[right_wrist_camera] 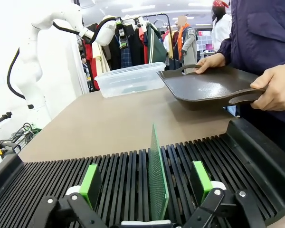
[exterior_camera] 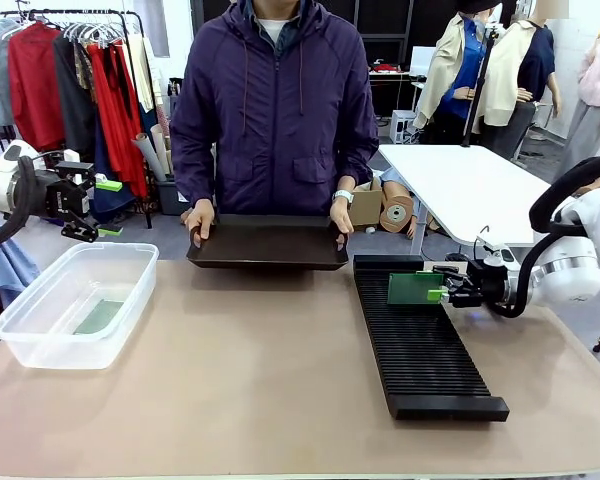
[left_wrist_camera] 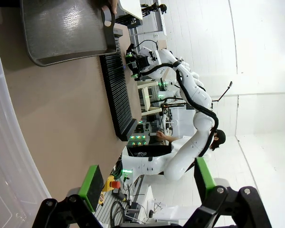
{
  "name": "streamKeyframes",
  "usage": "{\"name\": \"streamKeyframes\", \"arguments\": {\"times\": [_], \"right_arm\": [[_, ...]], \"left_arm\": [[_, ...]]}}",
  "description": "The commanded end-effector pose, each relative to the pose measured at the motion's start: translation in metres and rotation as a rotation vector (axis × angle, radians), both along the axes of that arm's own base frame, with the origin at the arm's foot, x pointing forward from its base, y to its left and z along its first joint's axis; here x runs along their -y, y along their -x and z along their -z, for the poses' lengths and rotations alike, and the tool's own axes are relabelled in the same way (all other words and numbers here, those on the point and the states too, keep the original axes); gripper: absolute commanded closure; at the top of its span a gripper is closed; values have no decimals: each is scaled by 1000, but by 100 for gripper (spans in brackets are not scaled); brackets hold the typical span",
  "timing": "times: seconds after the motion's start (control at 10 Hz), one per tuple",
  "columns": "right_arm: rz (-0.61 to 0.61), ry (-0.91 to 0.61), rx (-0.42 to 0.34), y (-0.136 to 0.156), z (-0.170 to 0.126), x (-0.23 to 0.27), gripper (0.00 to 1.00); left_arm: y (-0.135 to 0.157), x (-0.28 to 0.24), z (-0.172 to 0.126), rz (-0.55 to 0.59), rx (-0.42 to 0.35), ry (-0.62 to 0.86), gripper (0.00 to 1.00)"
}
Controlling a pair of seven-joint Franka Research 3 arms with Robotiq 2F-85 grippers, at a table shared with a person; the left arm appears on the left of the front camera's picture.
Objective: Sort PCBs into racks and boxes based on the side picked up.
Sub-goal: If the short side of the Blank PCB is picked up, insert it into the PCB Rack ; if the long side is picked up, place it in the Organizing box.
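One thin green board (right_wrist_camera: 157, 178) stands slotted upright in the long black rack (exterior_camera: 420, 345), right gripper (right_wrist_camera: 151, 183) jaws released around it; left gripper (left_wrist_camera: 147, 183) jaws spread, empty.

one pcb (exterior_camera: 414, 288) upright in rack (exterior_camera: 425, 350); another (exterior_camera: 99, 317) flat in box (exterior_camera: 40, 325)

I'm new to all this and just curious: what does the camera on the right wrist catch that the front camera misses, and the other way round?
Right wrist view: the PCB stands edge-on in a rack slot, between the open right gripper pads.

Front view: a second PCB lies flat in the clear box; the left gripper hangs open above it.

Both: the person's hands holding the dark tray.
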State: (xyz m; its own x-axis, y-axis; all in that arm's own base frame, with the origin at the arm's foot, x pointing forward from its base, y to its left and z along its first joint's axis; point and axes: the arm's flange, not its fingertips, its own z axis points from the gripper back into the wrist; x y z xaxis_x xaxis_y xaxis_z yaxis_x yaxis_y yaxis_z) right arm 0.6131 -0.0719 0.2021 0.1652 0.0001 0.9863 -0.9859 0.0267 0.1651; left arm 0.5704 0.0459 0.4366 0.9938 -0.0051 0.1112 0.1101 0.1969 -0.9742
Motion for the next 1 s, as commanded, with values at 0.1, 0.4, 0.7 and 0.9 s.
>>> {"name": "streamKeyframes", "arguments": {"times": [0.1, 0.4, 0.7, 0.9], "right_arm": [[1, -2, 6, -2, -2, -1, 0], [1, -2, 6, -2, -2, -1, 0], [1, -2, 6, -2, -2, -1, 0], [1, -2, 6, -2, -2, -1, 0]], "left_arm": [[0, -1, 0, -4, 1, 0, 0], [0, -1, 0, -4, 1, 0, 0], [0, -1, 0, -4, 1, 0, 0], [0, -1, 0, -4, 1, 0, 0]]}}
